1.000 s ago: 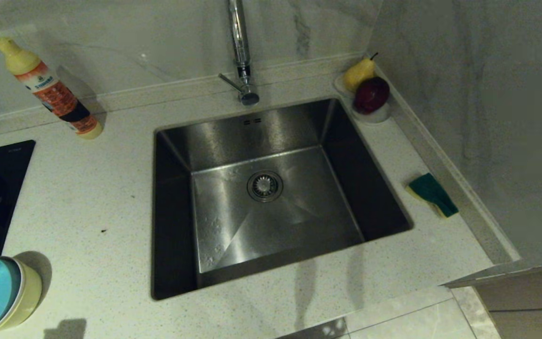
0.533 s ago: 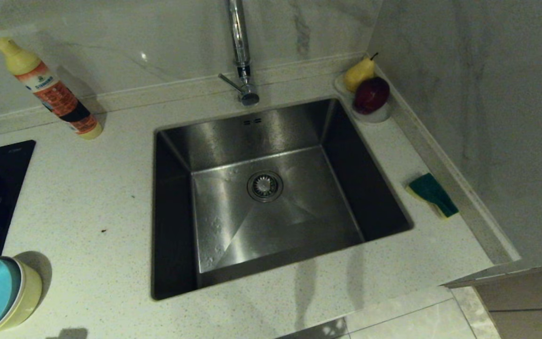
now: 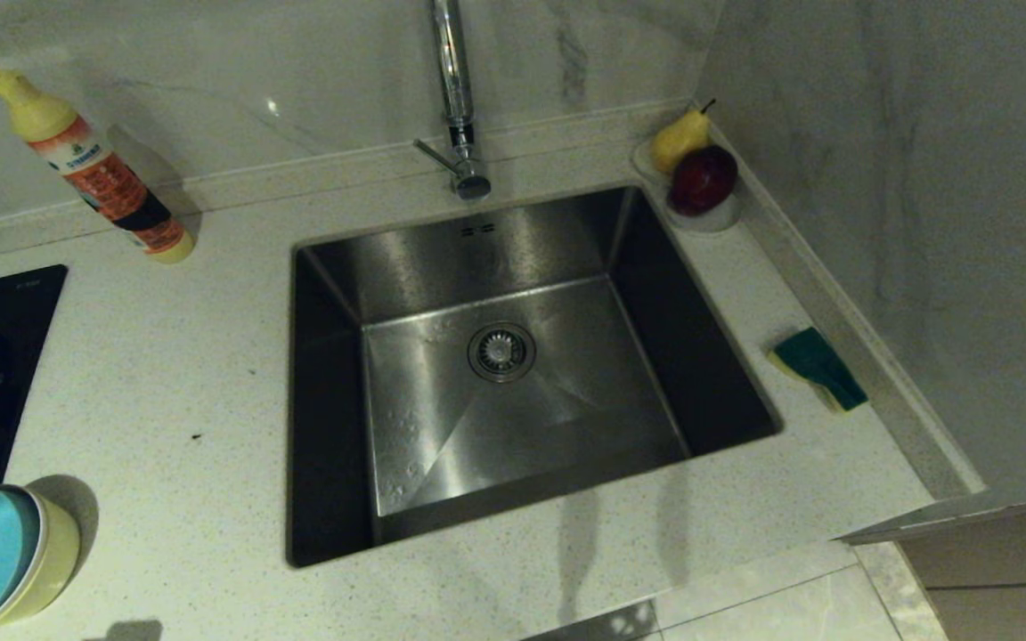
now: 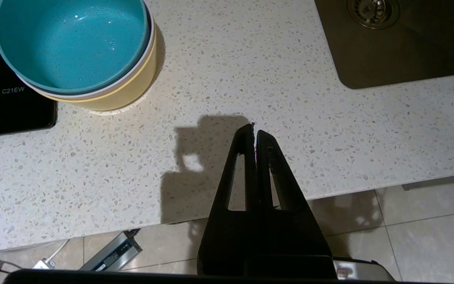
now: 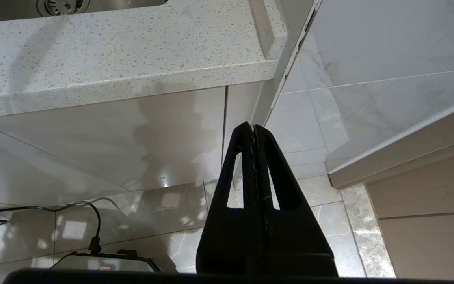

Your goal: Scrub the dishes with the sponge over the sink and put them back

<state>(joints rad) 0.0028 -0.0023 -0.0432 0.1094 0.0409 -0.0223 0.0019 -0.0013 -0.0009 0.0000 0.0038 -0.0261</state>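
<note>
A big square steel sink (image 3: 513, 356) is set in the middle of the pale speckled bench (image 3: 166, 374), with bare bench seen on both sides. Three round plastic bowls (image 4: 78, 51) are stacked at the front left corner, light blue on top, a pale one between and yellow below. A small green and yellow sponge (image 3: 818, 368) is laid by the right edge, near the wall. The left gripper (image 4: 255, 130) is held over the front edge, pressed together and holding nothing. The right gripper (image 5: 253, 130) is parked just off the bench's front right corner, pressed together too.
</note>
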